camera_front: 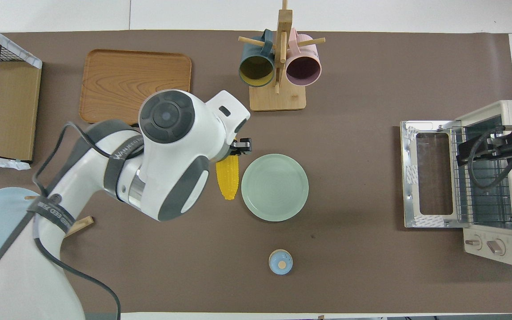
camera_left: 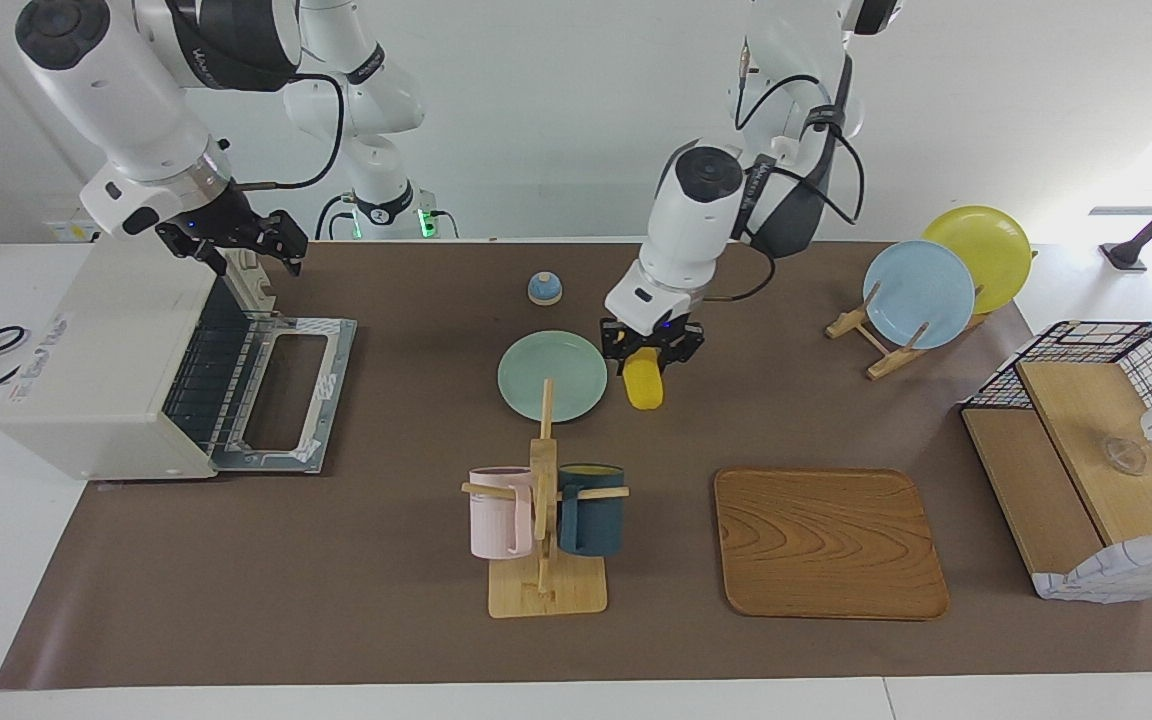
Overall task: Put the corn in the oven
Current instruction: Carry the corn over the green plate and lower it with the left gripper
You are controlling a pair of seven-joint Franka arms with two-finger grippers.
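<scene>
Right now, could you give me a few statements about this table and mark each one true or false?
1. The left pincer is shut on the corn, up in the air beside the green plate. True.
2. The corn lies on the wooden tray. False: the tray holds nothing.
3. The oven has its door folded down open. True.
4. The right pincer holds a mug. False: it hangs by the oven's top front edge and holds no mug; both mugs hang on the mug rack.
5. The corn is already inside the oven. False: it is over the mat.
</scene>
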